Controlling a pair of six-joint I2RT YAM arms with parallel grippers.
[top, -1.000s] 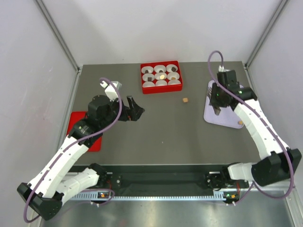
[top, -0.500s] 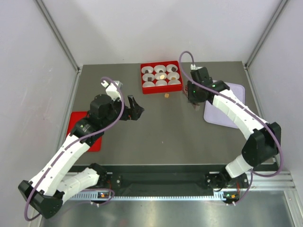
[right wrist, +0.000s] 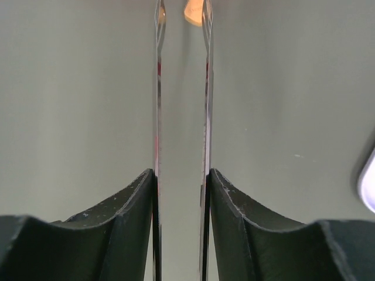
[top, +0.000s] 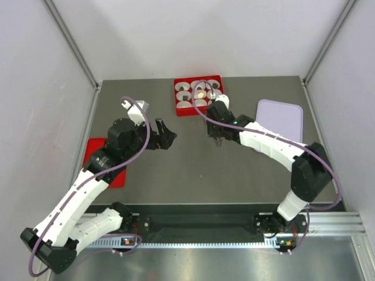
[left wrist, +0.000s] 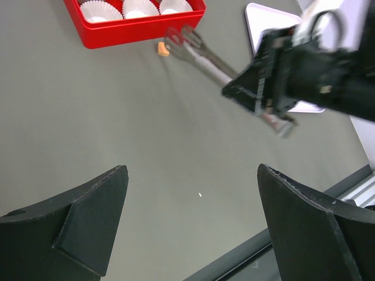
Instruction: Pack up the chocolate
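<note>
Right gripper (right wrist: 181, 173) clamps tongs (right wrist: 206, 88) whose tips flank a tan chocolate (right wrist: 193, 12), visible only in wrist views.

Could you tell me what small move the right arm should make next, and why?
Probably ease the tongs slightly forward: the tan chocolate lies on the table just at their parted tips, not yet well between them for a pinch.

A matte grey tabletop (top: 193, 170) fills the enclosure; plain pale walls close it in on three sides, a back wall (top: 199, 35), a left wall (top: 35, 117) and a right wall (top: 351, 105); slim metal posts (top: 73, 44) rise at the two far corners; a dark rail (top: 205, 221) crosses the near edge, with a brushed metal sheet (top: 205, 263) below it; the light is soft and even, the shadows faint.
</note>
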